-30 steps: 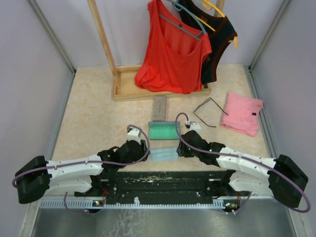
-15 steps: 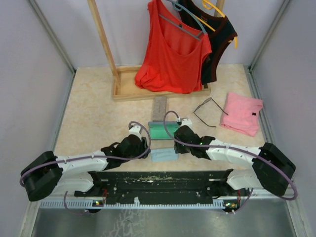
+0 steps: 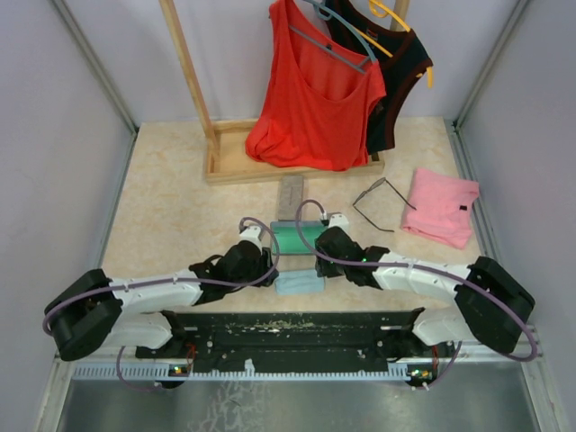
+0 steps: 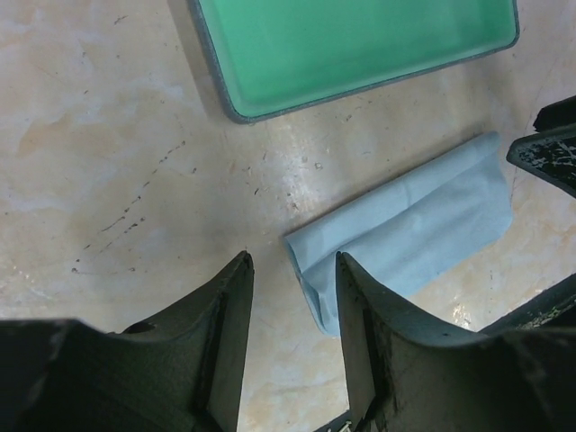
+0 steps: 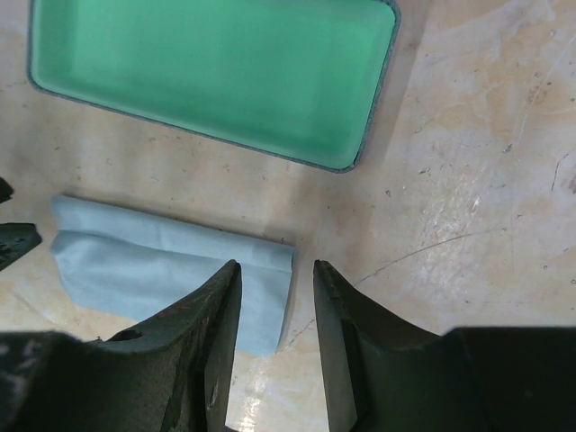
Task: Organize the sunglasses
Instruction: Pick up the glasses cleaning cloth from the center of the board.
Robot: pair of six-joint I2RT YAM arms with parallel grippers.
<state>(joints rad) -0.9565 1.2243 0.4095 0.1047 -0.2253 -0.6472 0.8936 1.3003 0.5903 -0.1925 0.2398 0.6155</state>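
Note:
One pair of sunglasses, thin dark wire frames, lies unfolded on the table at the right, beside a pink garment. Neither wrist view shows them. Both grippers hang low over a folded light blue cloth just in front of an open case with a green lining. My left gripper is open at the cloth's left end, with nothing between its fingers. My right gripper is open over the right end of the cloth, holding nothing.
A closed grey case lies behind the green-lined case. The folded pink garment is at the right. At the back, a wooden rack carries a red top and a black top.
Both arms have moved only slightly, keeping the grippers at the two ends of the blue cloth. The cloth, cases and sunglasses have not moved.

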